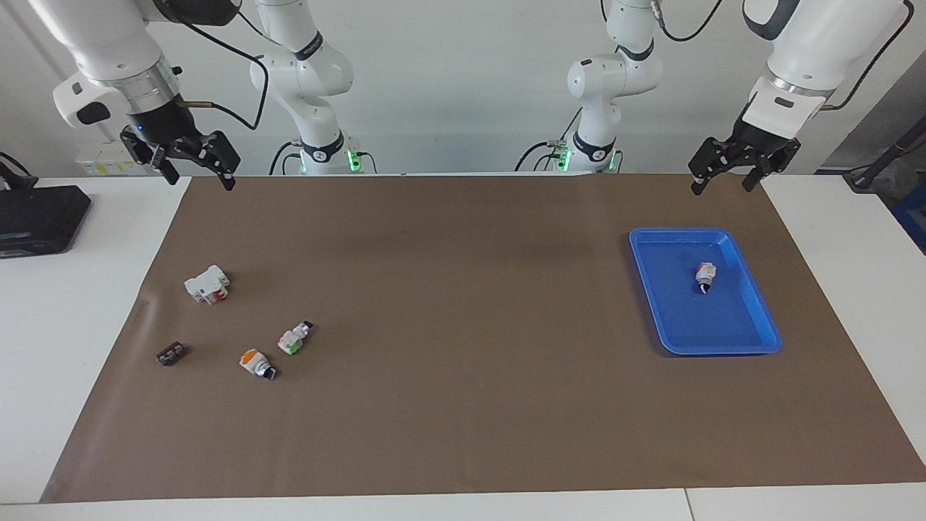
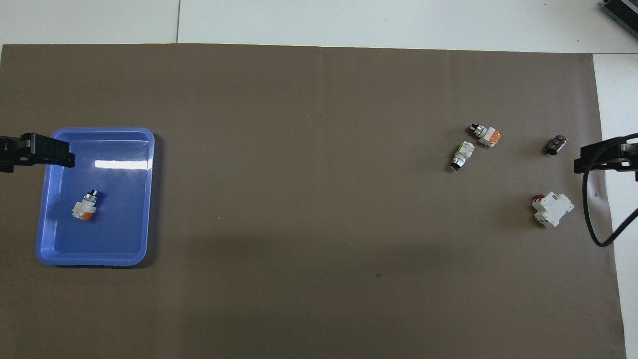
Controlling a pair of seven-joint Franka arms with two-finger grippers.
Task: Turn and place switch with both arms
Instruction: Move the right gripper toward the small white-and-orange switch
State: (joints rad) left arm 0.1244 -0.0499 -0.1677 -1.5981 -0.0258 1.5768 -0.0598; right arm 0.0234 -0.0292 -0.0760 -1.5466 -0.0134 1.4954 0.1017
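Observation:
The switch (image 1: 295, 337) is white with a green end and a black knob tip. It lies on its side on the brown mat toward the right arm's end, and also shows in the overhead view (image 2: 462, 155). My right gripper (image 1: 199, 177) is open and empty, raised over the mat's edge by the robots, well apart from the switch. My left gripper (image 1: 723, 184) is open and empty, raised over the mat's edge, above the blue tray's (image 1: 723, 325) nearer end. One of its fingers (image 2: 47, 149) shows in the overhead view.
An orange-capped switch (image 1: 257, 364) lies beside the green one. A white switch with red marking (image 1: 207, 284) and a small dark part (image 1: 170, 354) lie nearby. Another orange-marked switch (image 1: 704, 276) lies in the tray. A black box (image 1: 36, 217) sits off the mat.

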